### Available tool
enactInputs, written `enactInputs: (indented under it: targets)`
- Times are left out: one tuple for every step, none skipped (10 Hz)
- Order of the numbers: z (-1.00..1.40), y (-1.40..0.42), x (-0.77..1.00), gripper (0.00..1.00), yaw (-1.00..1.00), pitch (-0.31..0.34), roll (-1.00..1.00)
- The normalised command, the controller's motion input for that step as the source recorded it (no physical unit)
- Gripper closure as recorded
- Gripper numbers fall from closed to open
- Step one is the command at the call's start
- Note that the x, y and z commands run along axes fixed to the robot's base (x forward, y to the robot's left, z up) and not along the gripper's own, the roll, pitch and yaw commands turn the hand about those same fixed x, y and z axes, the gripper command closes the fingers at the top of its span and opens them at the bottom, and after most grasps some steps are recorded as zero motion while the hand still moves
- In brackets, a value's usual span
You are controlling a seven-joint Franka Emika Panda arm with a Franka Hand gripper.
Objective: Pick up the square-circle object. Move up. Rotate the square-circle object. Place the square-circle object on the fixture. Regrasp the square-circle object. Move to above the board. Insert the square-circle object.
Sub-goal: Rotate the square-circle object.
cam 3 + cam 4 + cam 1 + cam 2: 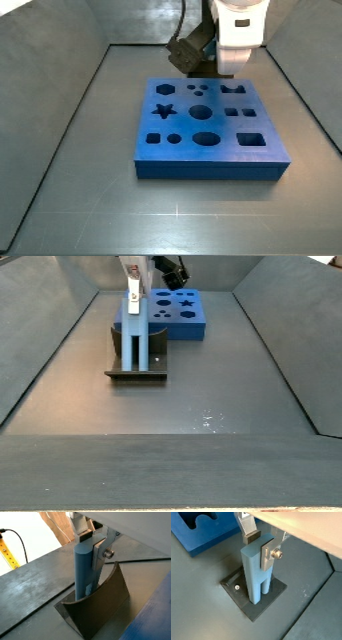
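A slim, pale blue-grey peg (258, 572) stands upright on the fixture, a dark L-shaped bracket on a flat base plate (251, 609), and one wrist view shows its lower end resting on that plate. In a wrist view the peg (85, 569) stands just in front of the bracket's tall dark upright wall (107, 602). The tool (256, 543), a two-finger metal grasping part with flat silver plates, sits at the peg's upper end; one silver finger (271, 552) with a round screw lies flat against the peg's side, so the tool appears closed on the peg near its top. In a side view the peg (134, 331) rises as a thin vertical bar from the fixture (136, 368), which sits on the grey counter (201, 396) just in front of the large, thick, bright-blue square slab (181, 311). The fixture is close to the slab's near edge; whether they touch cannot be told. In a side view the slab (207, 130) shows dark cut-out holes shaped as a star, circles, squares and others, and the robot's white arm (238, 25) hangs beyond its far edge.
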Motion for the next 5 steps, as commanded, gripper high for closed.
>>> enactInputs:
  targets:
    - [0.7, 0.27, -1.0, 1.0, 0.0, 0.0, 0.0]
    - [0.71, 0.27, -1.0, 1.0, 0.0, -0.011, -0.01]
    - [0.69, 0.25, -1.0, 1.0, -0.02, -0.05, -0.1]
    - [0.67, 0.23, -1.0, 1.0, -0.03, -0.062, -0.15]
    - [0.65, 0.22, -1.0, 1.0, -0.05, -0.067, -0.21]
